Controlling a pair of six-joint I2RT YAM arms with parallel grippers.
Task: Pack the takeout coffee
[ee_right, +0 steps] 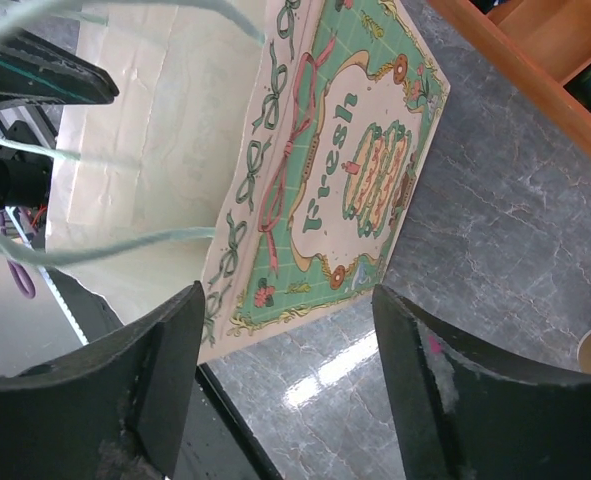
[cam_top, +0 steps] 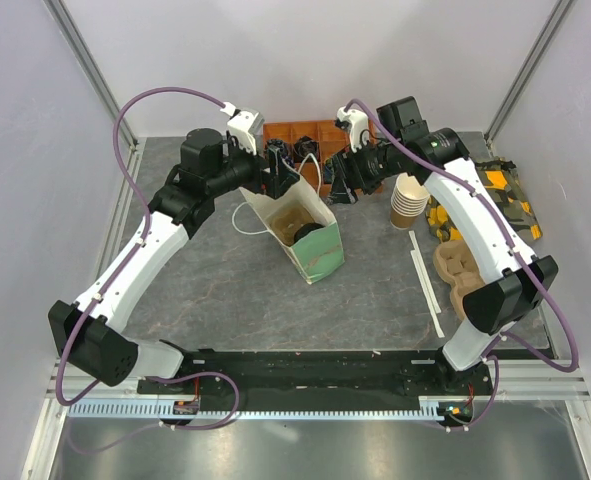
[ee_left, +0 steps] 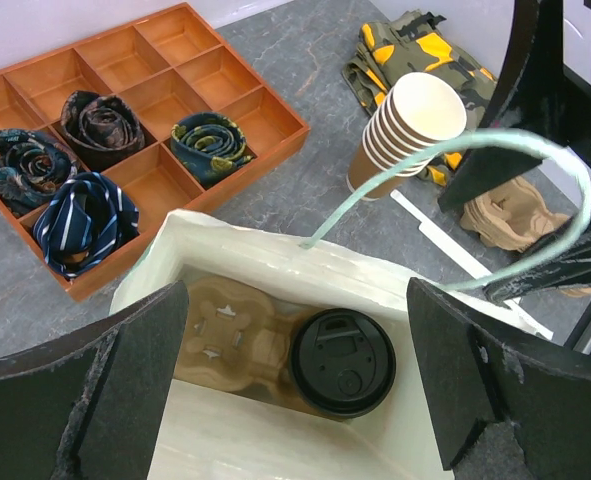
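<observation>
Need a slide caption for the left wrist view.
Left claw open over paper bag containing lidded coffee and pulp tray.

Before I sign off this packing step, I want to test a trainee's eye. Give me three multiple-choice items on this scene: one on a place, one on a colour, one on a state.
1. Where is the takeout coffee?
A) inside the paper bag
B) outside the bag
C) lifted in the air

2. What colour is its lid?
A) white
B) black
C) red

3. How is the bag?
A) folded shut
B) lying flat
C) standing, top open

Answers:
1 A: the left wrist view looks down on it within the bag's walls.
2 B: the round lid shows plainly black in both views.
3 C: the top view shows the bag upright with its mouth gaping.
</observation>
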